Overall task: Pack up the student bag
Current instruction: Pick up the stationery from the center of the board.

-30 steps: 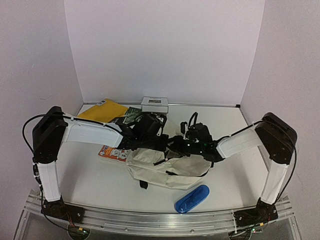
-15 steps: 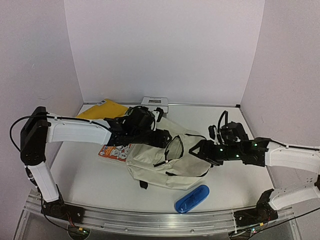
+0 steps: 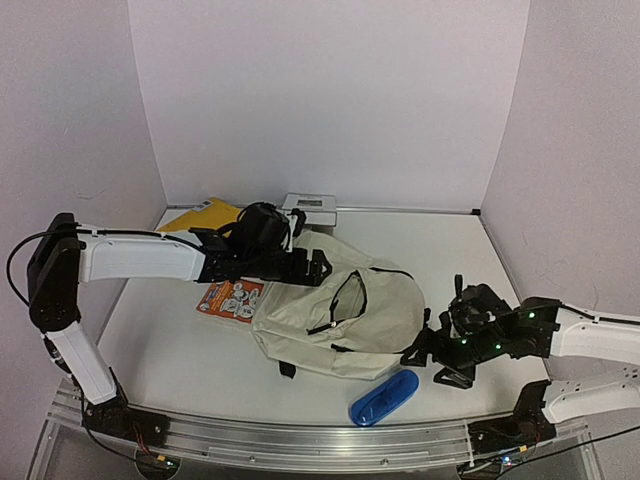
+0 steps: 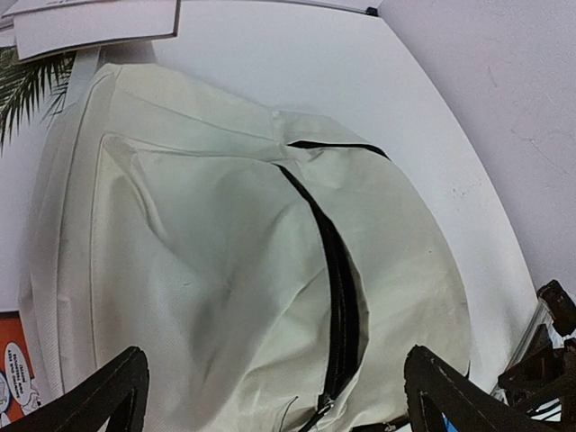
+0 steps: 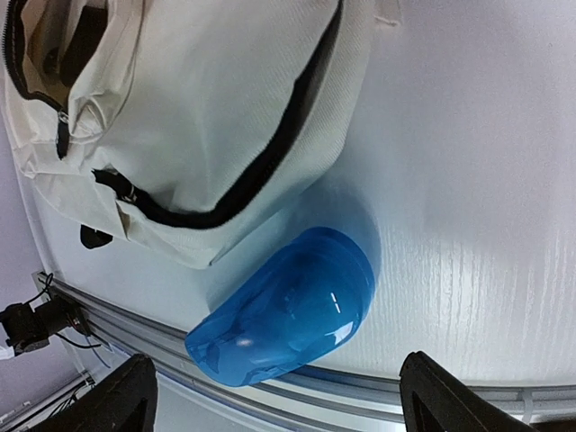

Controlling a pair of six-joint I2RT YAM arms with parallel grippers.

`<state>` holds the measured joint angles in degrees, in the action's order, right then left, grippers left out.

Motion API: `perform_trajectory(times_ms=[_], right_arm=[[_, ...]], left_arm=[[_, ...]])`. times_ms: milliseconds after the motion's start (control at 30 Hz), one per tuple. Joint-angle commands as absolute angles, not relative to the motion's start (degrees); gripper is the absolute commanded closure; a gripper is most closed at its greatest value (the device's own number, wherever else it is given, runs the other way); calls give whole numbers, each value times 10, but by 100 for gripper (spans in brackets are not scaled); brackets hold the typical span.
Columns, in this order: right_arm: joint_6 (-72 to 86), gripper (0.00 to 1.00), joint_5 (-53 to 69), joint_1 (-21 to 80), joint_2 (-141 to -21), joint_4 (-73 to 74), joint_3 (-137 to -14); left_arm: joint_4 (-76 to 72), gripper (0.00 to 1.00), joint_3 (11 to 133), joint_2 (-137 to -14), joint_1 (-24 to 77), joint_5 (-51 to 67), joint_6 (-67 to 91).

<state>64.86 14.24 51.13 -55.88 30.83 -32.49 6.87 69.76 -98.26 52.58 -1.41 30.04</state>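
Two claws gaped empty: the left claw [image 3: 320, 268] above the student bag [image 3: 370, 315], the right claw [image 3: 432, 362] near a blue case [image 3: 384, 397]. The student bag lay in the middle of the desk [image 3: 450, 260], partly unzipped.

Your left arm [image 3: 140, 258] stretches level toward the middle, left gripper [image 3: 312, 268] spread wide. Your right arm [image 3: 590, 335] sits low, forearm pointing inward, right gripper [image 3: 432, 365] also wide, seemingly angled downward.
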Motion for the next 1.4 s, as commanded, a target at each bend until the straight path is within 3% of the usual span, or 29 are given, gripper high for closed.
perform_trajectory(times_ms=[0, 233, 600, 1100, 1367], right_arm=[[733, 6, 135, 533, -566, 318, -322], [779, 6, 139, 560, -619, 257, -311], [757, 10, 96, 591, -770, 200, -392], [697, 13, -18, 639, -931, 309, -524], [696, 34, -24, 649, -935, 328, -539]], left_arm=[[71, 1, 679, -945, 514, -2, 321], [59, 0, 665, -941, 509, 22, 323], [40, 0, 660, -949, 504, 46, 320], [33, 0, 643, -938, 502, 40, 326], [35, 0, 646, -942, 499, 42, 319]])
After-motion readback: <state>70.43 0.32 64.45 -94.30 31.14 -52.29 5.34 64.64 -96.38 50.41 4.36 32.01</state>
